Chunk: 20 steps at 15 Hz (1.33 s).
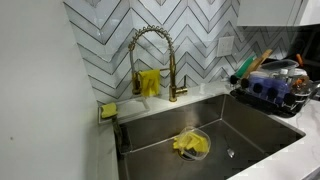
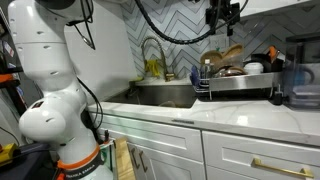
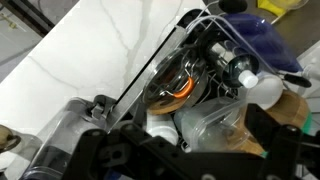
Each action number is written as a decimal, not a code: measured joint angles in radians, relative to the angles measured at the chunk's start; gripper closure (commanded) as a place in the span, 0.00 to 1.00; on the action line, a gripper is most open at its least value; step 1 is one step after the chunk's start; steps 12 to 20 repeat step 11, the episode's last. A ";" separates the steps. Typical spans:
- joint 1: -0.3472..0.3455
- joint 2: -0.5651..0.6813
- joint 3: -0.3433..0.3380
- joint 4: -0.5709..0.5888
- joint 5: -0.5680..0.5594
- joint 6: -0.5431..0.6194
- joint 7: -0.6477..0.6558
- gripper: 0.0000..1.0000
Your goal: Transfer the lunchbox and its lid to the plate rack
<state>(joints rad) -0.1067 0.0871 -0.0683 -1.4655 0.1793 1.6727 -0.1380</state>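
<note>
light: moderate, uneven | glare: white counter (image 3: pixel 85 55) | wrist view: blurred, dark foreground

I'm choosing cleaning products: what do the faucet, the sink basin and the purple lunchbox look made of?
Faucet: metal with a polished gold-tone finish, judging by its shine. Sink basin: apparently brushed stainless steel, grey with soft reflections. Lunchbox: probably plastic, bluish-purple with a glossy sheen in the wrist view.
</note>
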 measured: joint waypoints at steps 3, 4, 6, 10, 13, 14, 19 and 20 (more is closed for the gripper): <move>-0.017 -0.032 -0.007 0.000 0.010 -0.051 -0.189 0.00; -0.021 -0.041 -0.010 -0.001 0.013 -0.068 -0.249 0.00; -0.024 -0.056 -0.016 -0.001 0.020 -0.098 -0.367 0.00; -0.025 -0.073 -0.023 -0.001 0.035 -0.123 -0.500 0.00; -0.025 -0.074 -0.023 -0.001 0.036 -0.124 -0.506 0.00; -0.025 -0.074 -0.023 -0.001 0.036 -0.124 -0.506 0.00; -0.025 -0.074 -0.023 -0.001 0.036 -0.124 -0.506 0.00; -0.025 -0.074 -0.023 -0.001 0.036 -0.124 -0.506 0.00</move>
